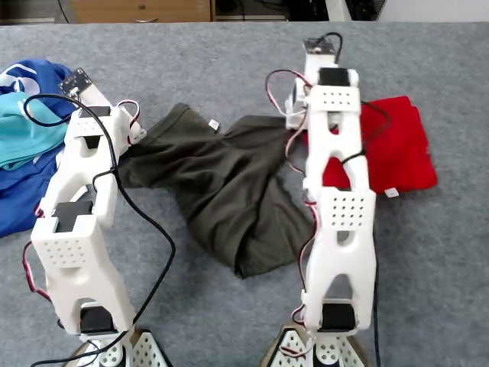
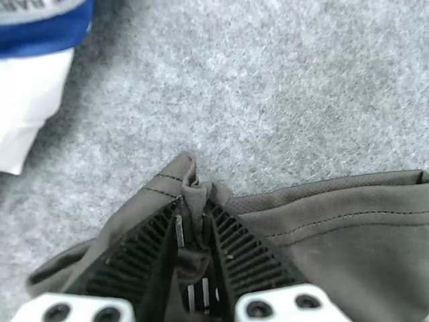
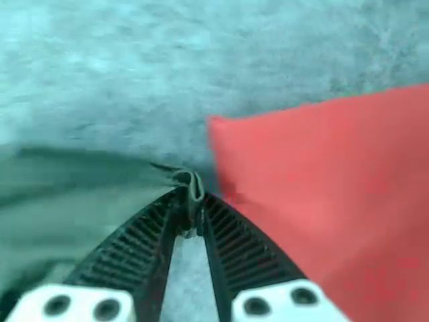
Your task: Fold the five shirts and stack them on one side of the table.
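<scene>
Cloth lies heaped well to the left of the olive shirt (image 1: 221,191): a blue shirt (image 1: 30,183) with a teal shirt (image 1: 23,134) bunched on top of it, both unfolded and cut off by the picture's edge. Next comes the left tool (image 2: 196,201), closed narrow on a pinch of the olive shirt's left corner, the fabric puckered up between its ribbed pads. The olive shirt itself sprawls across the middle of the grey tabletop (image 1: 443,267) between the two arms, creased and twisted, its lower part trailing toward the arm bases. At its right corner the right tool (image 3: 193,198) is likewise clamped narrow on a thin fold of the olive cloth. Just right of the olive shirt, nearly touching that corner, lies the red shirt (image 1: 397,149), which looks folded into a flat block. The step in hand seems to be the olive shirt's first fold; the next move probably calls for both tools to rise together, keep the held edge taut, and carry it over the trailing part. The arms hide both held corners in the high view, so how much cloth each holds is hard to judge. A white patch (image 2: 27,114) beside the blue shirt may be a fifth shirt; I cannot tell.
</scene>
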Robot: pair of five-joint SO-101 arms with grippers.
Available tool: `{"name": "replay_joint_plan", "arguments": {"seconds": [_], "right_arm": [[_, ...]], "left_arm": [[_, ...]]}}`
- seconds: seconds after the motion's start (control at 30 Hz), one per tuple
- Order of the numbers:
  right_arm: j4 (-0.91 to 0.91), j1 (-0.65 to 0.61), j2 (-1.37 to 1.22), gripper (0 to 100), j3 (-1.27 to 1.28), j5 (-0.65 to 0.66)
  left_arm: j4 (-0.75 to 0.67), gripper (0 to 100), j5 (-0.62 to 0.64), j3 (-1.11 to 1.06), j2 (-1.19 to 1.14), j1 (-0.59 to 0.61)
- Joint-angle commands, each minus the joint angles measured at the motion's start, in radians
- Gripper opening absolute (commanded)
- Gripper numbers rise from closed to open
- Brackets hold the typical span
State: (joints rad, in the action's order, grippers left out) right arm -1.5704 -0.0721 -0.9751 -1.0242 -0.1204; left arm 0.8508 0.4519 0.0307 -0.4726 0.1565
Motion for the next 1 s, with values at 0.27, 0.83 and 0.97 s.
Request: {"name": "replay_joint_plan", "arguments": {"seconds": [0.27, 0.83, 0.97], "right_arm": [[-0.216, -0.027, 0.074, 0.1, -0.366, -0.006], [-0.218, -0.002, 0.220, 0.1, -0.343, 0.046], [-0.218, 0.019, 0.285, 0.1, -0.295, 0.046]], "left_arm": [[-0.003, 2, -0.011, 0.005, 0.042, 0.020], [-0.006, 2, -0.011, 0.008, 0.041, 0.014], [-0.008, 2, -0.011, 0.008, 0.041, 0.014]]}}
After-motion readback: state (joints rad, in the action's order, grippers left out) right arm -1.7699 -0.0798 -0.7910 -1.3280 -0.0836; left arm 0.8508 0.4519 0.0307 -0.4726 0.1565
